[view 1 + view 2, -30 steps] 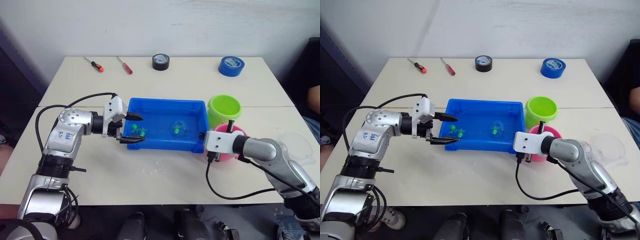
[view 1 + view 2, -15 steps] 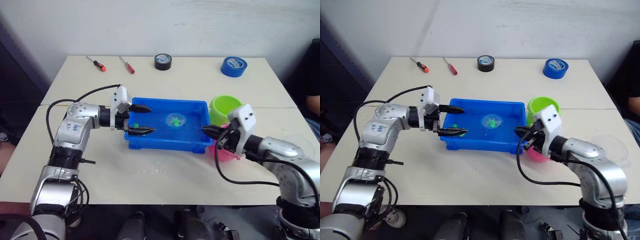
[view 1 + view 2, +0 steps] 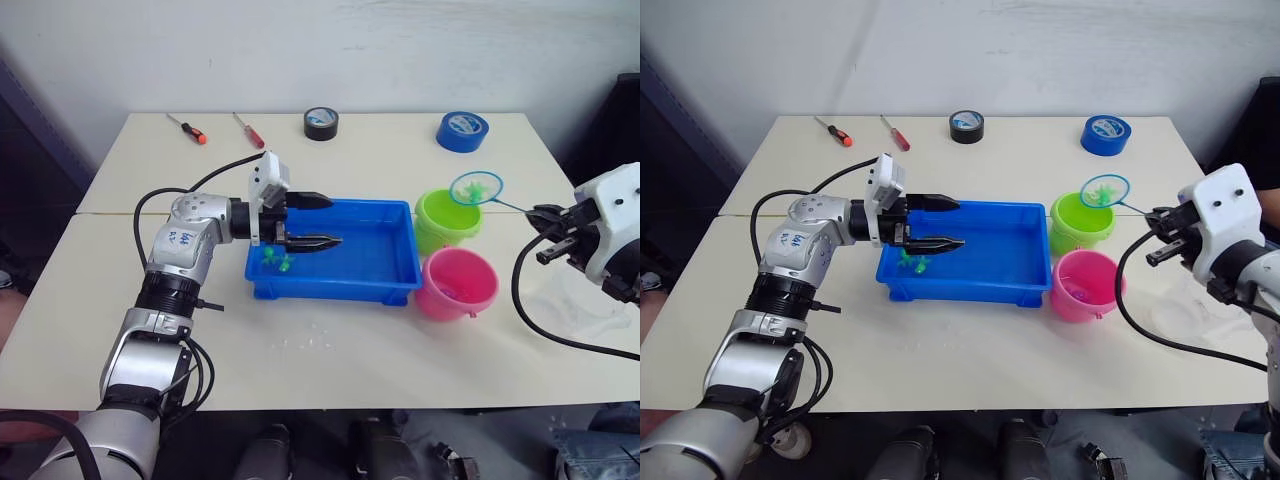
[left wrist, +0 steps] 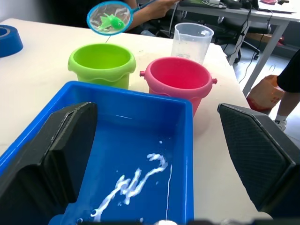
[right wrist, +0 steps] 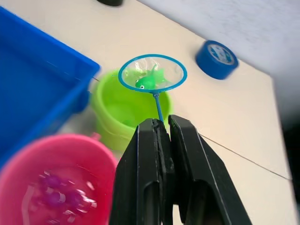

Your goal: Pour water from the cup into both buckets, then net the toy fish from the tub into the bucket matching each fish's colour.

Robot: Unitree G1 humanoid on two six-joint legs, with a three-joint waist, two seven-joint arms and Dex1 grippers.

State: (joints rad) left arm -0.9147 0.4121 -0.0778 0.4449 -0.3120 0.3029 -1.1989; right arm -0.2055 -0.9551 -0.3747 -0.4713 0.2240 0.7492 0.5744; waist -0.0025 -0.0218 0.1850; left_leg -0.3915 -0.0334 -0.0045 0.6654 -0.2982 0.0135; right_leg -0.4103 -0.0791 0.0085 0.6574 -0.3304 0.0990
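Right gripper (image 5: 161, 123) is clamped on the handle of the net (image 5: 152, 73), hoop held up over the green bucket (image 5: 123, 108). One green fish (image 5: 149, 80) sits in the mesh. Right colour, right bucket, so the next step looks like tipping it out.

Left gripper (image 3: 318, 221) is spread wide, holding nothing, fingers hovering over the left end of the tub (image 3: 385, 286). More green fish (image 3: 275, 260) lie in the tub's near-left corner, just under that gripper. Pink bucket (image 3: 458, 284) stands just in front of the green one, with dark pinkish bits in its water, likely fish already sorted. Cup (image 4: 191, 41) is behind the buckets in the left wrist view, looks empty.

Risks as I see them:
- Hoop sits over the bucket's far side, not dead centre. If the net tips away from the tub, the fish could drop outside onto the table (image 3: 380, 150).
- Handle is thin and pinched at its very end, so a quick wrist roll could twist it in the grip and flick the fish.
- Pink bucket is right beside the green one; a sloppy dump lands it in the wrong colour.
- A wet fish may cling to the mesh and need a shake.
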